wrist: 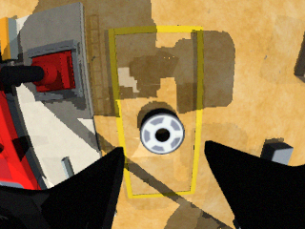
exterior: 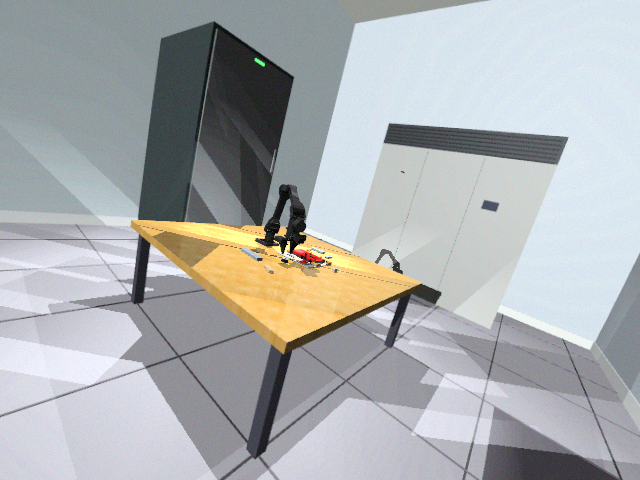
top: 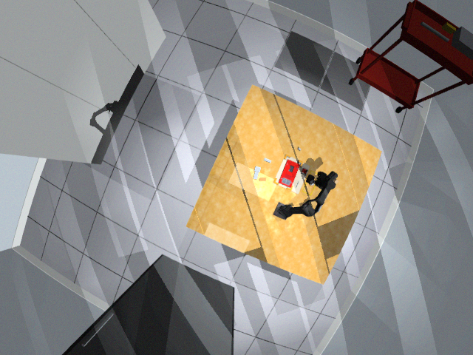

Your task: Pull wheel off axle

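Observation:
The wheel [wrist: 162,125], with a light grey face and a black hub and tyre, lies face up on the table inside the marked area, a yellow outline [wrist: 157,29]. It sits in the lower middle, clear of the yellow lines. My gripper [wrist: 164,151] [exterior: 287,250] is open, with a finger on each side of the wheel and a visible gap to both. The fingers are above the table. The black upright axle [wrist: 21,74] stands bare on its red block [wrist: 59,72] at the left of the wrist view.
The red and white vehicle [top: 289,174] lies left of the outline in the wrist view. A grey block [wrist: 278,152] is right of my right finger, and a brown block [wrist: 300,67] is at the right edge. Several small pieces lie beyond the vehicle in the top view.

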Robot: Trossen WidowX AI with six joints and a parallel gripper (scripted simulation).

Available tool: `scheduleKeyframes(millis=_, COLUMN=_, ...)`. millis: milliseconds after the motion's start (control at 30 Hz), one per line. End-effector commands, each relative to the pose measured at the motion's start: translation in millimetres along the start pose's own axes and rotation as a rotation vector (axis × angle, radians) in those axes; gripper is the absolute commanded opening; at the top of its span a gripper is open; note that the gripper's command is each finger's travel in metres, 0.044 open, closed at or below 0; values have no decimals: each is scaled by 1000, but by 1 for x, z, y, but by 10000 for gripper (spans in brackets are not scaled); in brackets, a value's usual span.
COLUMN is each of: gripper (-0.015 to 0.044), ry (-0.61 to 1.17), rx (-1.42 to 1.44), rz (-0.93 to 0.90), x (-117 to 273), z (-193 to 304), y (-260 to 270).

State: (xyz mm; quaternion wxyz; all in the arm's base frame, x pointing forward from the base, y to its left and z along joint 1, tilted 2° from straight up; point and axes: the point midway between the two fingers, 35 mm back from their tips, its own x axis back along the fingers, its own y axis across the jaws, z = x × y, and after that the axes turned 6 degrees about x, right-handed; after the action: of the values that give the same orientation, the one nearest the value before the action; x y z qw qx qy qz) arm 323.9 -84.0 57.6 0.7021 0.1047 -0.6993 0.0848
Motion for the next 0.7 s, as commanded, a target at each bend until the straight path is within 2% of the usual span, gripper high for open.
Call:
scheduleKeyframes(millis=0, gripper=300, ry=-7, rx=1, rz=7, x=25, z=-1, y=0)
scheduleKeyframes(millis=67, gripper=300, ry=-7, rx=1, rz=7, x=25, z=-1, y=0)
scheduleKeyframes(millis=133, gripper=352, ry=-17, rx=0, rz=10, x=22, z=3, y=2)
scheduleKeyframes(millis=233, gripper=431, ry=-12, rx=0, rz=8, x=41, z=27, y=15)
scheduleKeyframes(millis=267, gripper=440, ry=-10, rx=0, rz=8, x=48, z=36, y=20)
scheduleKeyframes(millis=433, gripper=440, ry=-2, rx=0, rz=4, x=69, z=74, y=43)
scheduleKeyframes(millis=667, gripper=440, ry=-1, rx=0, rz=4, x=70, z=76, y=44)
